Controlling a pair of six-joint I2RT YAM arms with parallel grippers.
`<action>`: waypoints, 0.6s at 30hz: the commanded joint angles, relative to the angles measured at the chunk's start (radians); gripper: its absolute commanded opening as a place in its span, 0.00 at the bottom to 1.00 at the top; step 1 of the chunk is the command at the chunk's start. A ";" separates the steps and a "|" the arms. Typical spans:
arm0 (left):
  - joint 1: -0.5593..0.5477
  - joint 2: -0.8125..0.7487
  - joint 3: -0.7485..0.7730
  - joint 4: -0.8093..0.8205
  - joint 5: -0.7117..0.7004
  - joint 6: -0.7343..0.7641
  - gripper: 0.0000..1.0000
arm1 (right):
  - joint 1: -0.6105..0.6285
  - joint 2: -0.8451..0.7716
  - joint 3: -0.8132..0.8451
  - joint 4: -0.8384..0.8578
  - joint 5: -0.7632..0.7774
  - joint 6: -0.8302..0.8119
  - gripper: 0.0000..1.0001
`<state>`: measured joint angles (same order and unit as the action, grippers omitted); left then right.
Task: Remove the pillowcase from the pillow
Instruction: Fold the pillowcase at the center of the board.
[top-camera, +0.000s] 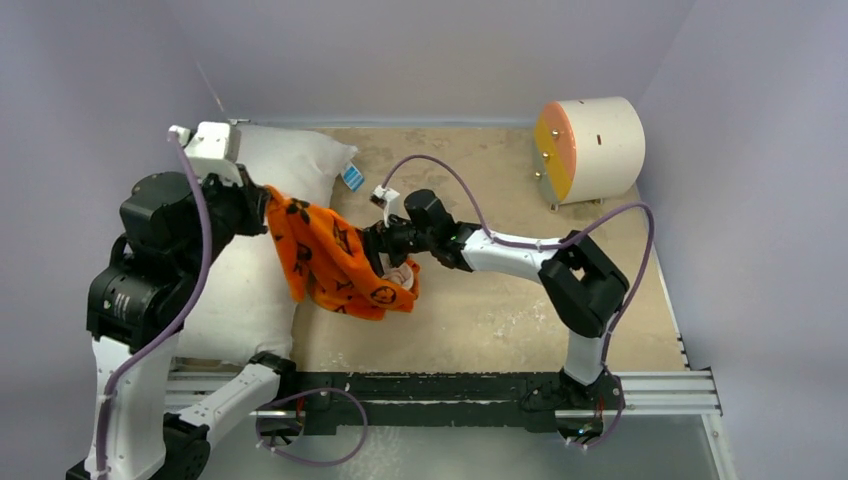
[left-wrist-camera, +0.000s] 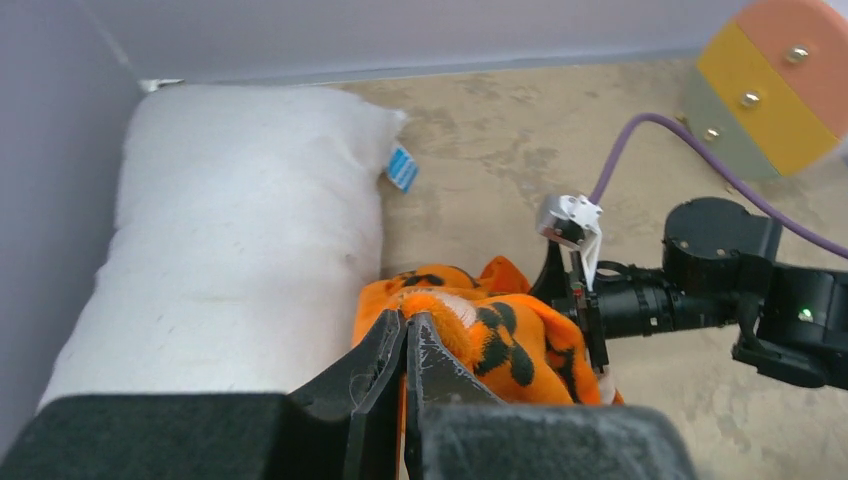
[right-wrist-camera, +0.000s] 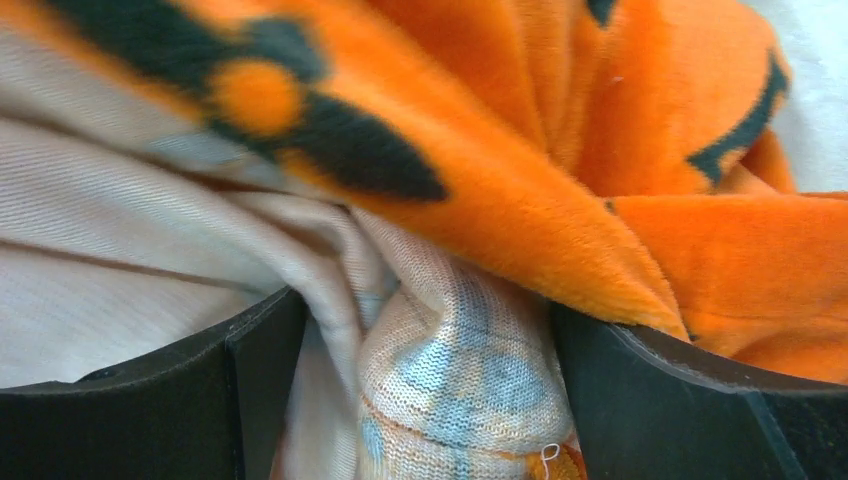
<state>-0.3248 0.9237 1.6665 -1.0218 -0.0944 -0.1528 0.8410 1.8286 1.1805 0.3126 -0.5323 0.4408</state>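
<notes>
A metal rail (top-camera: 450, 385) runs along the near edge of the table (top-camera: 500, 310). At mid-depth we find the pillowcase (top-camera: 330, 255) hanging between the 2 grippers, just right of the pillow (top-camera: 245, 290). We cannot tell whether its lower edge touches the table.

The left gripper (left-wrist-camera: 405, 322) is clamped on the pillowcase's upper left corner, with its 2 fingers pressed together and orange fabric pinched between them. The right gripper (right-wrist-camera: 420, 390) reaches into the pillowcase's lower right part. Its jaws stand wide apart, and a bunch of pale lining sits between the fingers (right-wrist-camera: 680, 400).

The pillow lies along the left side of the table, near to far, and its visible surface is bare white. Its blue tag (top-camera: 352, 177) sticks out at the far right corner. At the far right stands a white cylinder (top-camera: 600, 145) with an orange face.
</notes>
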 joint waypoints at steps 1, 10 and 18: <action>0.002 -0.085 0.025 0.012 -0.320 -0.137 0.00 | 0.015 0.055 0.073 -0.087 0.178 -0.087 0.93; -0.025 -0.115 -0.007 -0.044 -0.590 -0.300 0.00 | 0.059 0.176 0.230 -0.079 0.148 -0.033 0.47; -0.154 -0.067 -0.017 0.154 -0.868 -0.300 0.00 | -0.147 -0.015 0.344 -0.122 0.209 -0.051 0.00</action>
<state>-0.4309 0.8307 1.6295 -1.0988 -0.7444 -0.4461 0.8494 1.9865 1.4616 0.1959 -0.3874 0.3996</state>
